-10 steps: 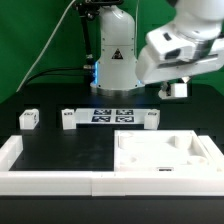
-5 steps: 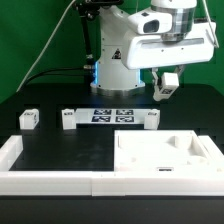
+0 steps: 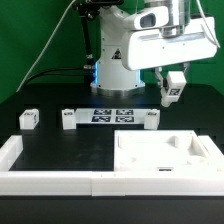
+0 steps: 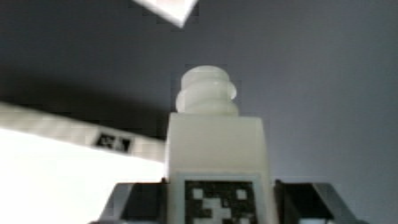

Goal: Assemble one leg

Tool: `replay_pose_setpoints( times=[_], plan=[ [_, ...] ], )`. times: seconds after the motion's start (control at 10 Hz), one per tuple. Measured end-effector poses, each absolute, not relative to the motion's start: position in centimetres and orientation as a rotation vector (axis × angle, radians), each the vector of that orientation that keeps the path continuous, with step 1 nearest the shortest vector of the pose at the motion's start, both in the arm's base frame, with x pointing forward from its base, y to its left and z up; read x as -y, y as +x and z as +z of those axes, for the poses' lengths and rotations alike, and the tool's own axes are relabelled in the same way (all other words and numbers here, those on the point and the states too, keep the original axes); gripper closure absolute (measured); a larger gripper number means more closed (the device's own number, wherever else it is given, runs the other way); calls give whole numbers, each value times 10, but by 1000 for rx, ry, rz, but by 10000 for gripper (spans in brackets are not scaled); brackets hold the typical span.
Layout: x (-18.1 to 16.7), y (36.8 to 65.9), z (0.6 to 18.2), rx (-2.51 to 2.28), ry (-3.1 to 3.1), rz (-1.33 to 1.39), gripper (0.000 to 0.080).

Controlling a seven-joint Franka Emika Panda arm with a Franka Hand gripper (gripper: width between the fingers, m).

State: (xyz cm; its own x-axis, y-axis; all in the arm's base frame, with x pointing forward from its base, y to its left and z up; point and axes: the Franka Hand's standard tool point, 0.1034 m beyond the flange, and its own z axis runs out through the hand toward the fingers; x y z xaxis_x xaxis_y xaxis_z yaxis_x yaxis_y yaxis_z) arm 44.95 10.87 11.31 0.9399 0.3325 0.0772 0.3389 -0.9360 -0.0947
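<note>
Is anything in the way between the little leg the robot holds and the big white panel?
Nothing visible does. The small white tagged plastic leg hangs in the gripper, with open air down to the large flat white square panel.

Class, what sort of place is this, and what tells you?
Probably a robotics lab bench: a gripper holds a tagged leg above a black table with a marker board and white panel.
</note>
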Motion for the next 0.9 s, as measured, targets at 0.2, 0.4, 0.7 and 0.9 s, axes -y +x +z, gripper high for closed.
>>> replay_pose_setpoints(
  times=[0.2, 0.4, 0.7, 0.9],
  plan=[
    [-120, 490, 115, 508, -2965, -120, 512],
    [-122, 515, 108, 497, -2949, -118, 512],
    [-119, 520, 107, 493, -2957, -199, 512],
    [-113, 527, 109, 503, -2962, -358, 512]
  ],
)
